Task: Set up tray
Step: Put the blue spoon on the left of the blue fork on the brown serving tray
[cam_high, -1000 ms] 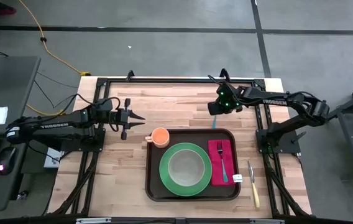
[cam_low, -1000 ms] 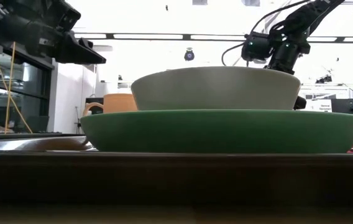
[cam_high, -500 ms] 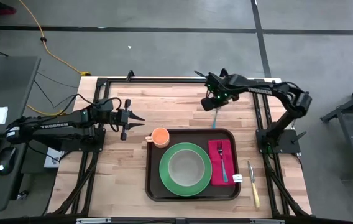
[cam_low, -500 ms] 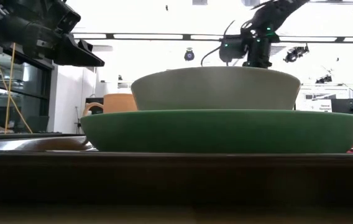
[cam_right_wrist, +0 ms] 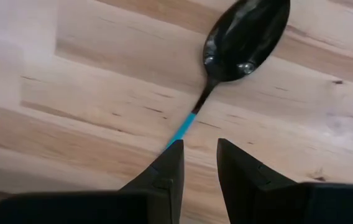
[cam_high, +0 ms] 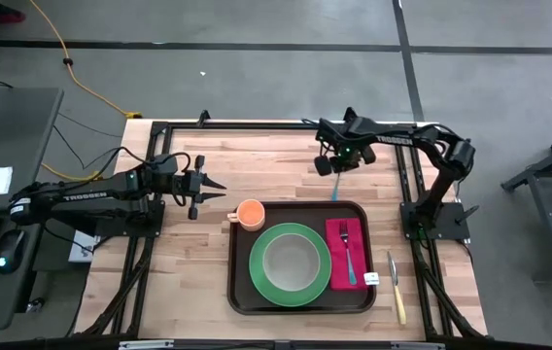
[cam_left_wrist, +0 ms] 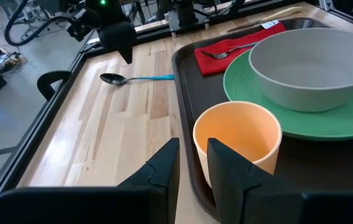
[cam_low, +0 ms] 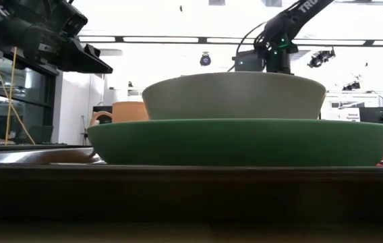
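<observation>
The dark brown tray [cam_high: 240, 292] lies near the table's front edge. It holds a green plate [cam_high: 257, 277] with a grey bowl [cam_high: 290, 261], an orange cup [cam_high: 250, 213] in its far left corner, and a red napkin [cam_high: 337, 267] with a fork [cam_high: 348, 251]. A spoon with a blue handle [cam_high: 336, 190] lies flat on the table beyond the tray's far edge. My right gripper [cam_right_wrist: 200, 165] hangs above it, pointing down, open by a narrow gap and touching nothing. My left gripper [cam_left_wrist: 193, 163] hovers left of the cup, narrowly open.
A knife [cam_high: 396, 289] lies on the table right of the tray. Black frame rails [cam_high: 286, 126] run along the table's far edge and sides. Bare wood [cam_high: 257, 165] stretches between the two grippers, beyond the tray.
My right gripper has moved toward the table's left edge, out over the spoon, and has tipped until it points down. The spoon and the tray's things have stayed where they were.
</observation>
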Action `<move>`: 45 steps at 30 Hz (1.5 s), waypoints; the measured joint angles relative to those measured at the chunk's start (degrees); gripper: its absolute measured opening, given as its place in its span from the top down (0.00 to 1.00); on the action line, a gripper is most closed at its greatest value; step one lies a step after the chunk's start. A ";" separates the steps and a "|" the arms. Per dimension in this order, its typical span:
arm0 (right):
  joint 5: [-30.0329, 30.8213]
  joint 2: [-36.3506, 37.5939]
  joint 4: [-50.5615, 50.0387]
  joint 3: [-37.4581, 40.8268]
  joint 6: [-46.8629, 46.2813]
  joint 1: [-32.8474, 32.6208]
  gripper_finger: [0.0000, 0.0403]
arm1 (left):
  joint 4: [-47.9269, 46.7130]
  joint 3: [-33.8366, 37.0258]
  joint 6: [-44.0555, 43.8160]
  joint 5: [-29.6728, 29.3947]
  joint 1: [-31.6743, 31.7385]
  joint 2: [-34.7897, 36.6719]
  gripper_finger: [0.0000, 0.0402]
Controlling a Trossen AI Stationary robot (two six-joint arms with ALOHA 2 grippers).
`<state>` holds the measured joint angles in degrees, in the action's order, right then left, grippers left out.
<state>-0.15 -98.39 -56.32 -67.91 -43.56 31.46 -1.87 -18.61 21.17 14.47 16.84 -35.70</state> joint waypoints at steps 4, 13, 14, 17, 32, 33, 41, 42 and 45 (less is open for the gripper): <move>-0.12 0.00 0.81 0.84 -1.50 0.02 0.82 | 0.00 0.00 0.00 -0.01 0.00 0.00 0.72; -0.40 0.00 5.29 4.45 -5.19 0.00 0.82 | 0.01 -0.02 0.00 -0.06 0.02 0.00 0.72; -0.47 0.02 5.91 4.82 -5.92 0.00 0.82 | 0.02 -0.02 0.00 -0.08 0.02 0.01 0.72; -0.55 0.02 8.37 5.95 -7.44 0.00 0.82 | 0.02 -0.02 0.00 -0.16 0.02 0.00 0.72; 1.02 -0.04 12.14 7.84 -7.44 0.42 0.82 | 0.01 -0.02 0.00 -0.21 0.00 0.00 0.72; 1.19 -0.18 12.22 7.83 -7.44 0.42 0.82 | 0.00 -0.02 0.01 -0.21 0.02 0.00 0.72; -0.23 -4.44 13.07 7.83 -5.93 0.68 0.82 | -0.02 -0.02 0.51 -0.20 0.01 0.01 0.72; 0.06 -4.79 13.02 7.72 -5.68 0.68 0.82 | -0.02 -0.02 0.54 -0.18 0.02 0.00 0.72; 0.60 -5.41 12.92 7.59 -5.43 0.72 0.82 | -0.02 -0.02 0.58 -0.18 0.01 0.02 0.72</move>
<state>0.45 -103.80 -43.39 -60.31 -48.99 32.18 -1.89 -18.63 21.75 14.28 16.85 -35.69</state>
